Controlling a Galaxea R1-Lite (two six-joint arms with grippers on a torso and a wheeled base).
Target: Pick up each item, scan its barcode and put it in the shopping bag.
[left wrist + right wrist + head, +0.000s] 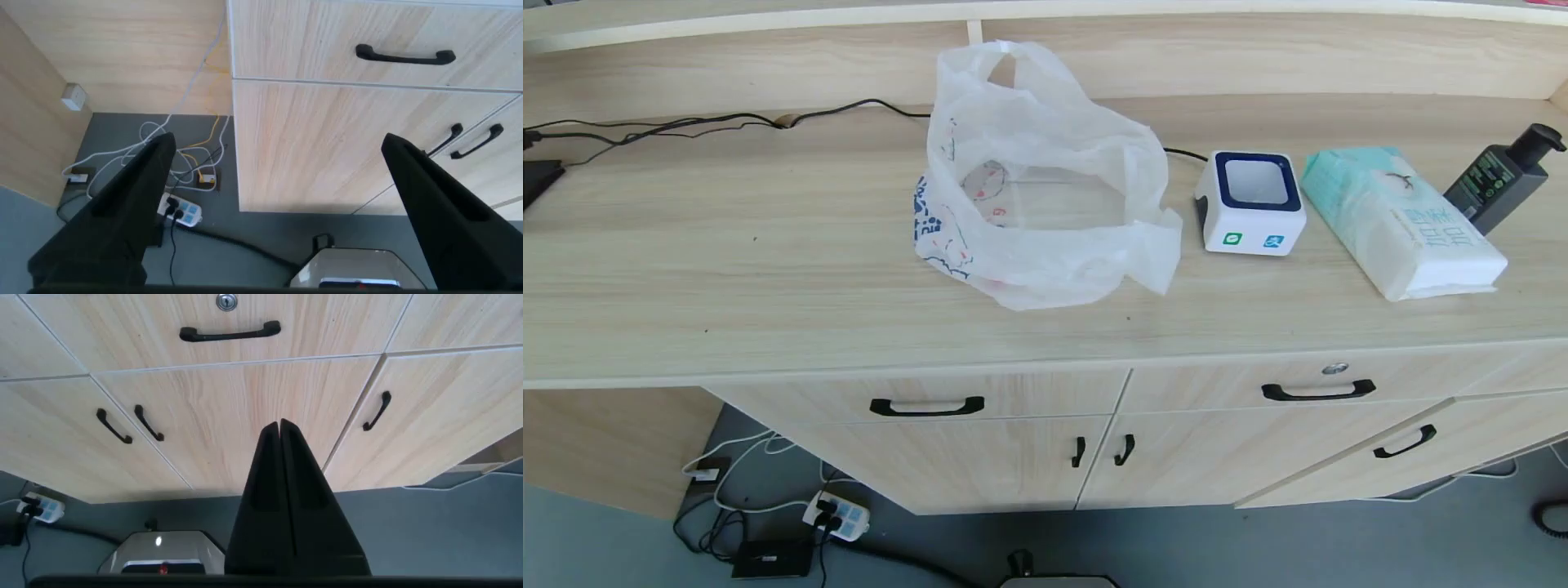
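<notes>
Shopping bag (1045, 180), clear plastic, is standing open-mouthed on the wooden counter (727, 269). Scanner (1250, 202), white with a blue-framed window, is sitting just beside the bag. 2 items are waiting beyond it: tissue pack (1401, 220) is lying flat beside the scanner, and dark pump bottle (1503, 178) is sitting just behind the pack. Left gripper (278, 140) is hanging before the cabinet door (327, 147) below the counter, fingers spread wide, holding nothing. Right gripper (280, 429) is facing the drawer front (122, 327), fingers pressed together, gripping nothing.

Place: a shop checkout counter.
Furniture: pale wood bench (768, 269) with drawers (1029, 394) and cupboard doors (980, 465) beneath.
Signs: barcode scanner (1252, 202), plastic shopping bag (1037, 180), tissue pack (1401, 220), pump bottle (1503, 175).
</notes>
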